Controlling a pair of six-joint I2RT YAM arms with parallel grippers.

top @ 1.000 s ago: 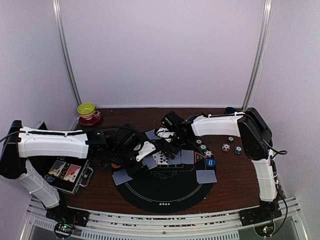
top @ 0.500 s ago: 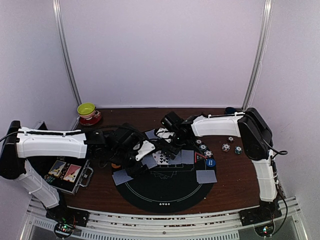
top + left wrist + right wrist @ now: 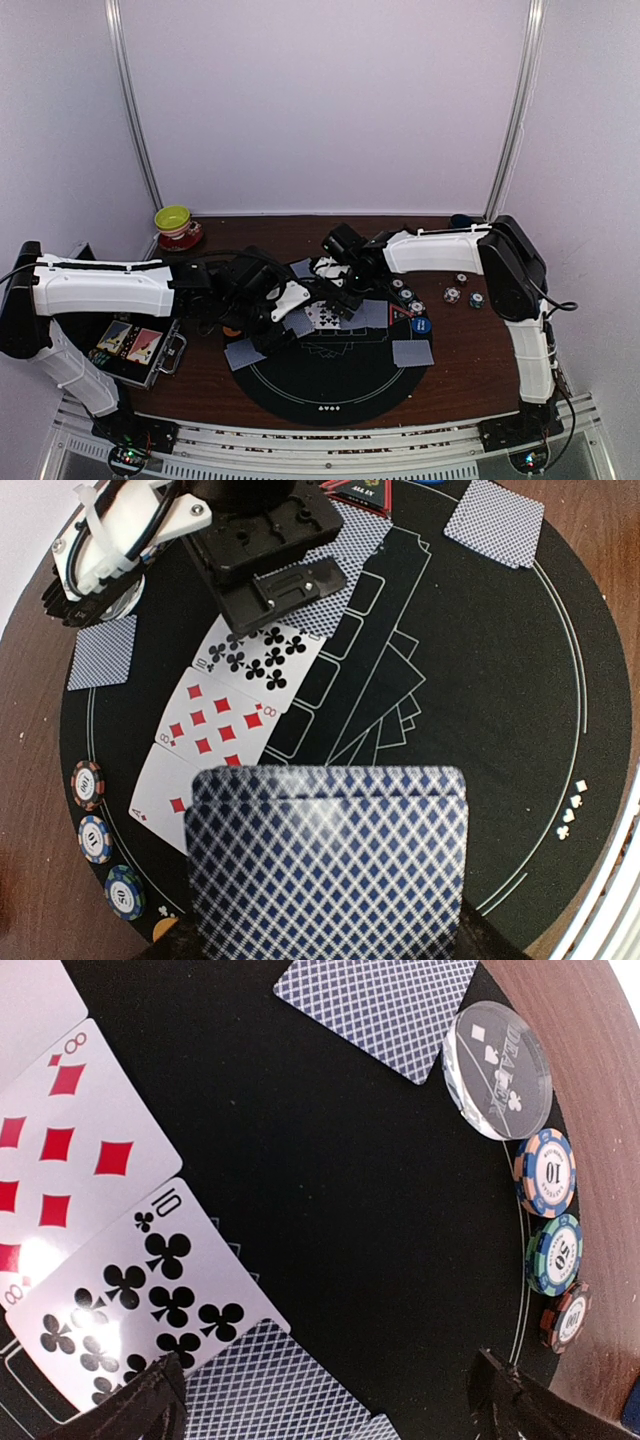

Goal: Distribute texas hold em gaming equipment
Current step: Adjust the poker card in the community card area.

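My left gripper (image 3: 322, 942) is shut on a stack of blue-backed playing cards (image 3: 325, 865), held over the black round mat (image 3: 330, 375). Three cards lie face up in a row: the ten of clubs (image 3: 265, 660), the eight of diamonds (image 3: 215, 720) and an ace of diamonds (image 3: 160, 795). My right gripper (image 3: 325, 1405) hangs open just over a face-down card (image 3: 270, 1385) beside the ten of clubs (image 3: 140, 1300). Face-down cards (image 3: 245, 352) (image 3: 412, 352) lie on the mat's sides. Three striped chips (image 3: 555, 1252) and a clear dealer button (image 3: 497, 1070) sit at the mat's rim.
More chips (image 3: 452, 295) lie right of the mat, a blue disc (image 3: 420, 325) and a red triangle marker (image 3: 400, 312) on its right side. An open metal case (image 3: 135, 350) sits at the left. A yellow-green bowl (image 3: 172, 218) stands at the back left, a dark mug (image 3: 460, 220) at the back right.
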